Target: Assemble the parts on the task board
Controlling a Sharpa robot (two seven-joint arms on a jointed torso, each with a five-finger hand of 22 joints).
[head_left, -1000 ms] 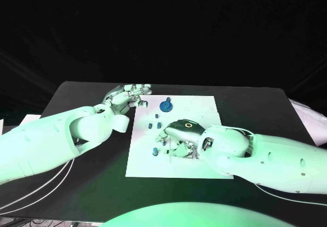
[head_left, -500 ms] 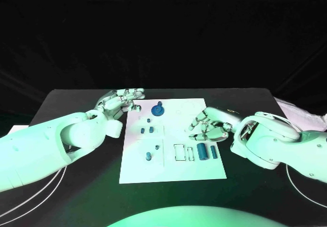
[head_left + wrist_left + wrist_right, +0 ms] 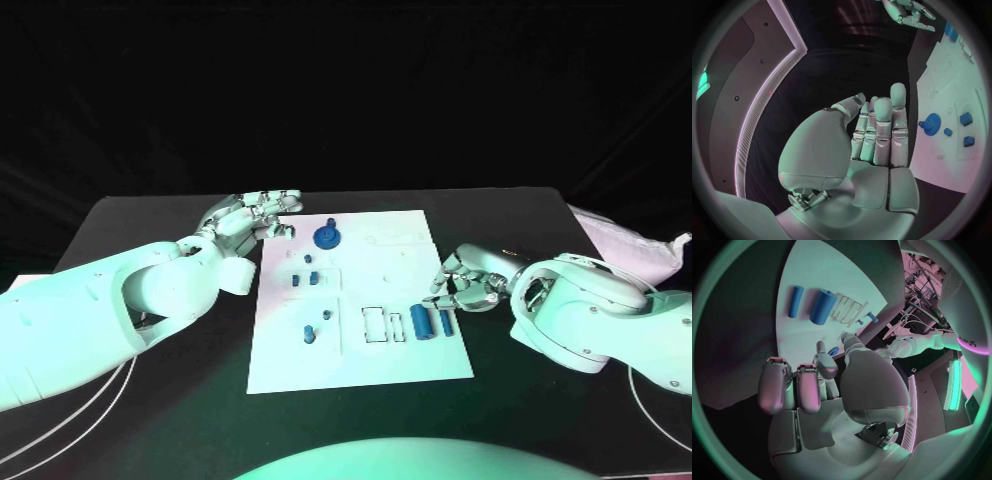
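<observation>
Both hands sitting off the task board (image 3: 411,360)!
Left hand (image 3: 254,214) hovering, fingers straight, at its far-left corner; right hand (image 3: 464,283) curling empty beside the right edge.

Background stuff: everything sits on a black table (image 3: 159,215) with a matte top. Its far edge and both far corners are easy to make out against the backdrop. Behind it hangs a black curtain (image 3: 346,90) with soft folds, filling the whole upper half of the head view. Off the table's right side there's a pale crumpled thing (image 3: 635,250), maybe cloth or a bag, can't really tell which. A couple of thin white cables (image 3: 87,400) curve across the near left part of the tabletop, and another thin cable (image 3: 642,400) loops over the near right. A small white scrap of something (image 3: 18,280) pokes in at the left edge, too little of it visible to name.
</observation>
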